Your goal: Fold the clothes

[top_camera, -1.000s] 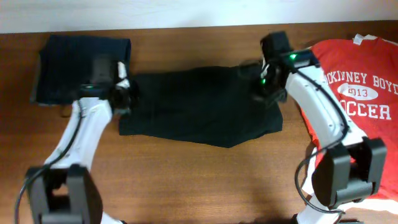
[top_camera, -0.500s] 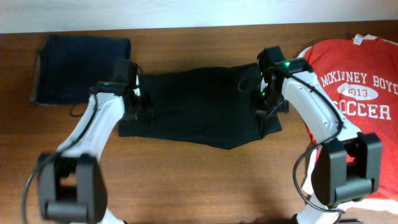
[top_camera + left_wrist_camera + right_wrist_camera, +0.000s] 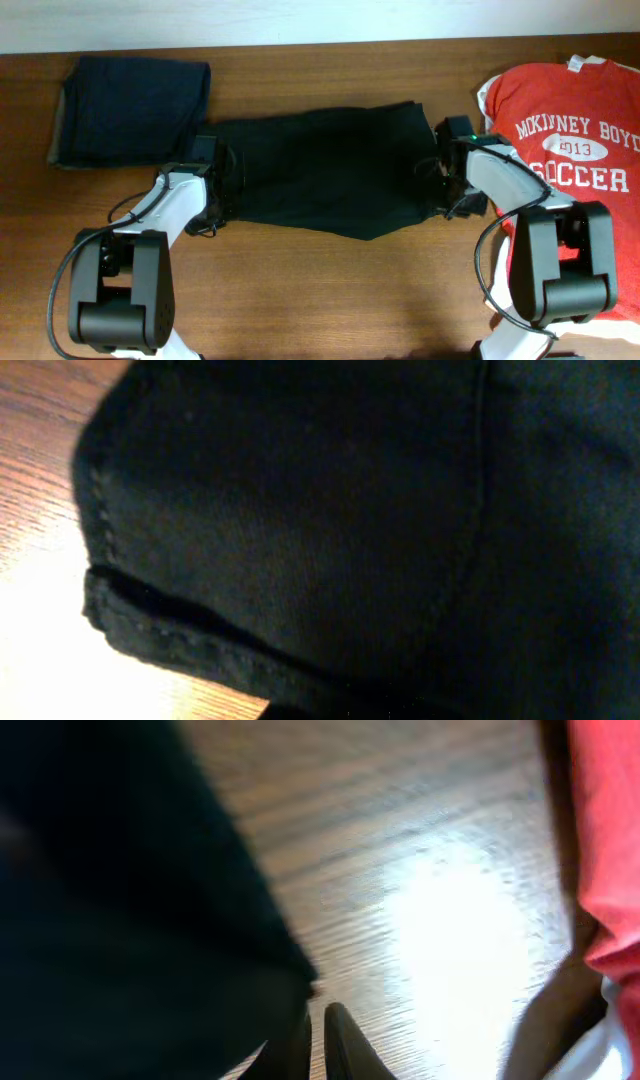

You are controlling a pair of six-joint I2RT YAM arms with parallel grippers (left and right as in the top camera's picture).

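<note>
**A:** Where is the black garment [image 3: 320, 170] on your feed?

**B:** I have it spread flat in the middle of the surface [image 3: 330, 285], wider than it is deep. My left tool [image 3: 220, 175] sits on its 9 o'clock edge, and my right tool [image 3: 447, 185] is at its 3 o'clock edge.

**A:** And the tools themselves?

**B:** On the right wrist camera the fingers [image 3: 338, 1038] are drawn narrow, almost touching, right at the cloth's corner. I can't tell whether any fabric is pinched between them. On the left wrist camera dark cloth fills the view, with a stitched hem [image 3: 150, 630] toward 7 o'clock over bare wood. The fingers don't show clearly there, so I can't tell that tool's state.

**A:** Anything else out there?

**B:** A folded navy cloth [image 3: 130, 110] lies at 10 o'clock, apart from the black one. A red T-shirt [image 3: 570, 150] with white lettering lies at 3 o'clock, just beyond my right tool.
</note>
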